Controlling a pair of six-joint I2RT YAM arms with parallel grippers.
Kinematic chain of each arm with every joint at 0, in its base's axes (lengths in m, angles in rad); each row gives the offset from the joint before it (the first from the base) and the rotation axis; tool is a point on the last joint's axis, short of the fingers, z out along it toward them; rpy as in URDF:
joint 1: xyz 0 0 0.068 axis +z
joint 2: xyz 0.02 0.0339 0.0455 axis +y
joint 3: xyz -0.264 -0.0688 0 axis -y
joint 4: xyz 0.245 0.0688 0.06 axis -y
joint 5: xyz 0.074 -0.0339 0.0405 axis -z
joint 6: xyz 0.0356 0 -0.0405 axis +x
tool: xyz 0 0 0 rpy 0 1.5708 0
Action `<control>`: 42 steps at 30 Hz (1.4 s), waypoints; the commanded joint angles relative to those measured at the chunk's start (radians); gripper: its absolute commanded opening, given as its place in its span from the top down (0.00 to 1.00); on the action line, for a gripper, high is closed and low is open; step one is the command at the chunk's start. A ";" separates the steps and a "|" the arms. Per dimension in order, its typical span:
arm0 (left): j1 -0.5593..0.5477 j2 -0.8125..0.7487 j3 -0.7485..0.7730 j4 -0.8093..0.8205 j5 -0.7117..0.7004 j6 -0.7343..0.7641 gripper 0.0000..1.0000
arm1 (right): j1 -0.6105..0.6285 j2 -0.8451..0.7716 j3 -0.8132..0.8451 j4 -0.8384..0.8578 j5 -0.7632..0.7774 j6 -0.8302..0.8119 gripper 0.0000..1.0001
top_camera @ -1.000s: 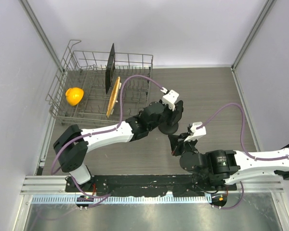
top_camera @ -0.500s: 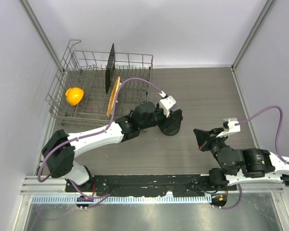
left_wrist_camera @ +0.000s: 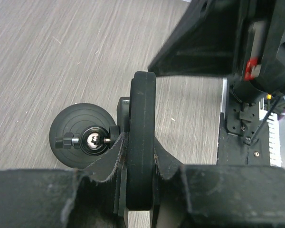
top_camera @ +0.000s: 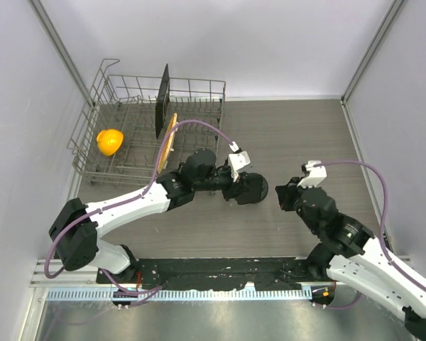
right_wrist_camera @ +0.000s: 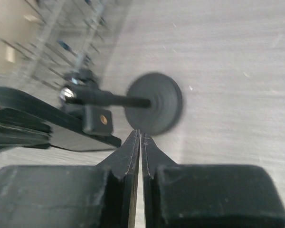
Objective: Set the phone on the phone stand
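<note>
The phone is a black slab seen edge-on in the left wrist view, and my left gripper is shut on its edge. Right behind it is the phone stand, with its round disc base up off the table and its knobbed joint touching the phone's left face. In the top view the stand's disc lies just right of my left gripper. My right gripper is shut and empty, just right of the disc. The right wrist view shows the disc, the rod and the slab beyond the right gripper.
A wire dish rack stands at the back left, holding an orange object, an upright black square plate and a tan plate. Walls close in the left, back and right sides.
My right gripper drew back from the stand's front, swung right, then came in to the disc's right side. My left wrist shifted slightly left and nearer, still gripping.
</note>
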 commanded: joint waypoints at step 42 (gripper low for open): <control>0.101 0.168 0.269 -0.437 0.617 0.320 1.00 | -0.169 -0.176 -0.047 0.155 -0.849 -0.042 0.33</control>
